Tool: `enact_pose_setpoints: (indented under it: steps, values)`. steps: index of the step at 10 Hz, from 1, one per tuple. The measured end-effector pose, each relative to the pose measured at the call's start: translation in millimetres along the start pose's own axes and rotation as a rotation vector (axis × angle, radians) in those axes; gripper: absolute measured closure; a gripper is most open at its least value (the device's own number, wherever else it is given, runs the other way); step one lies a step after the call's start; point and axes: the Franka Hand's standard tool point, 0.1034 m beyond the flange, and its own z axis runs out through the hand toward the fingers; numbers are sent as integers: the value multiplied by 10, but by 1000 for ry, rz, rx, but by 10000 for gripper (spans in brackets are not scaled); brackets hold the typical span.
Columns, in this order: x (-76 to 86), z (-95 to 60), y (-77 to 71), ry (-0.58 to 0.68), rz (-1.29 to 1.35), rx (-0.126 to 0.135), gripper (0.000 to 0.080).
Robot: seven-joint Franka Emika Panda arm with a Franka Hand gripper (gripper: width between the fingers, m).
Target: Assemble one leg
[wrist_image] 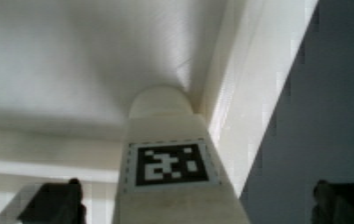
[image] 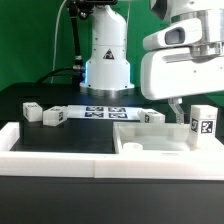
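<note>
Wrist view showed the gripper [wrist_image: 200,204] with its jaws wide apart, dark fingertips [wrist_image: 58,201] well clear on either side of the leg [wrist_image: 170,162], holding nothing; seen from the exterior view, the leg stood upright at the right end of the white plate [image: 150,146]; black table [image: 60,140] lay open leftward; green backdrop [image: 30,40] hung behind.

Leg [wrist_image: 170,150] foot, claw [wrist_image: 200,202] tips within wrist view's frame.
</note>
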Motion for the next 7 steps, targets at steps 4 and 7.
enact_pose_setpoints:
  steps: [4, 7]
  values:
    - [97, -19, 44, 12, -1, -1, 151]
    - [97, -19, 44, 12, -1, -1, 438]
